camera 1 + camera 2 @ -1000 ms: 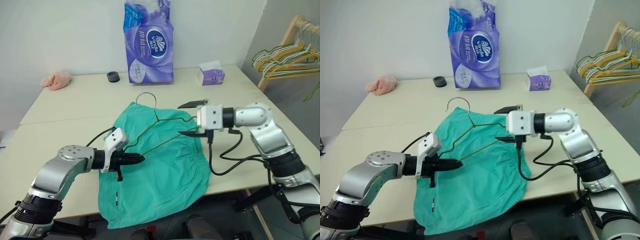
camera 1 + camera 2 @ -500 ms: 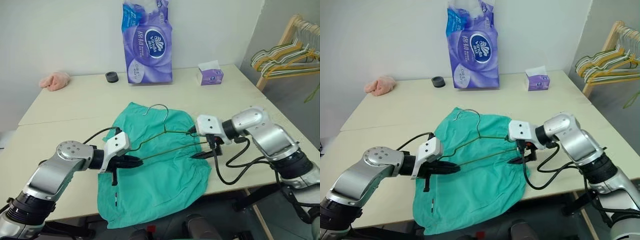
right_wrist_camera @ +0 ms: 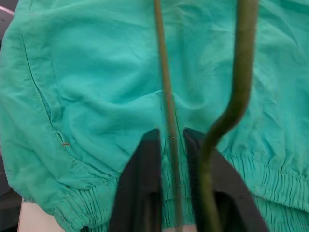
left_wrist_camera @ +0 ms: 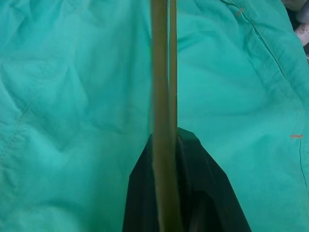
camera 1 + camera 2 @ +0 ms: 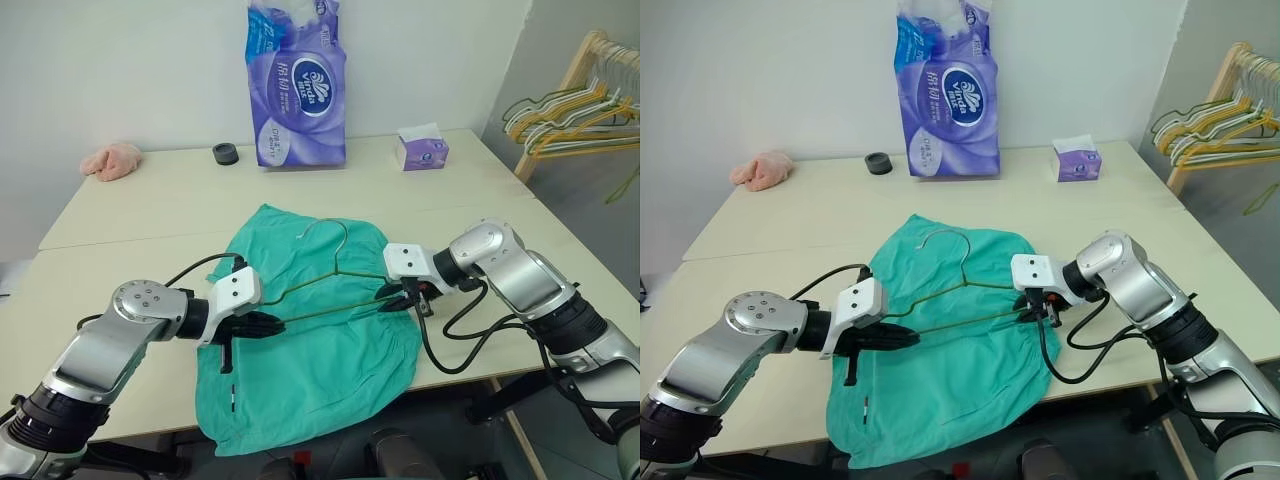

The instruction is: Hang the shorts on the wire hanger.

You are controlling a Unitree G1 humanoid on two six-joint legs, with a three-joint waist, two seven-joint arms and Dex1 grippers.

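Shorts flat at table front edge; wire hanger above them, left gripper pinching one end, right gripper closing around the other.

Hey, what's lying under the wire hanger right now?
The teal shorts lie spread under the wire hanger, which the left gripper holds above them. Under the shorts is the table; anything between them is covered.
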